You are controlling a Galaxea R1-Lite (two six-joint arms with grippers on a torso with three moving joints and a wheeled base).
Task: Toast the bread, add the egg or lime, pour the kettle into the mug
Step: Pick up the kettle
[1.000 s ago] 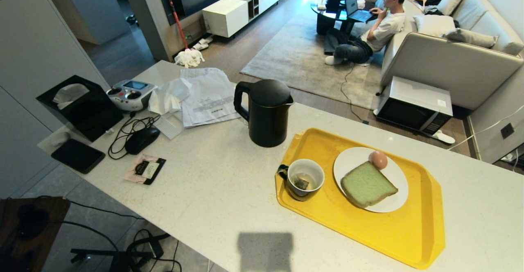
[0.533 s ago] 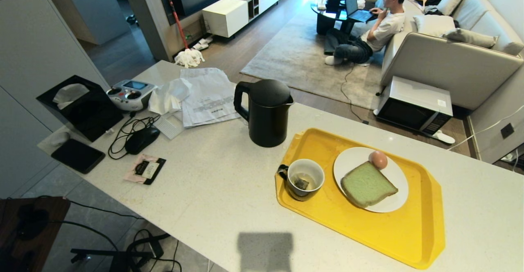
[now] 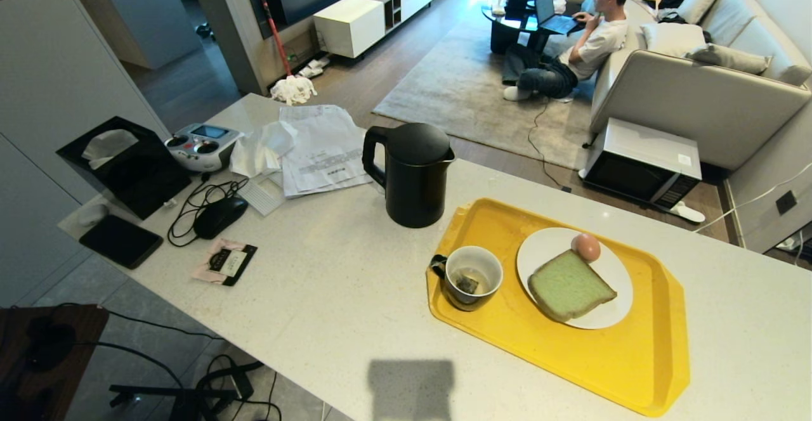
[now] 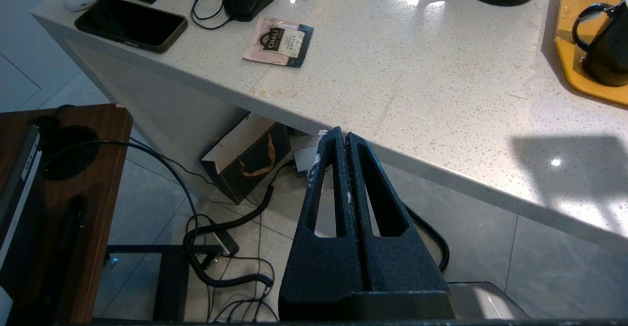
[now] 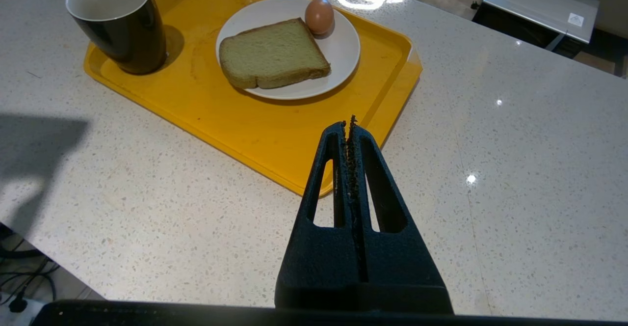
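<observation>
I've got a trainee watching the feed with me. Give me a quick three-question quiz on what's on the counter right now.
1. True or false: the egg lies on the white plate beside the bread.
2. What sits inside the mug? A) a spoon B) a tea bag C) a lime
3. Name the tall black item standing off the yellow tray, behind the mug.

Key
1. True; they share the plate.
2. B, a tea bag.
3. The kettle, on the counter.
</observation>
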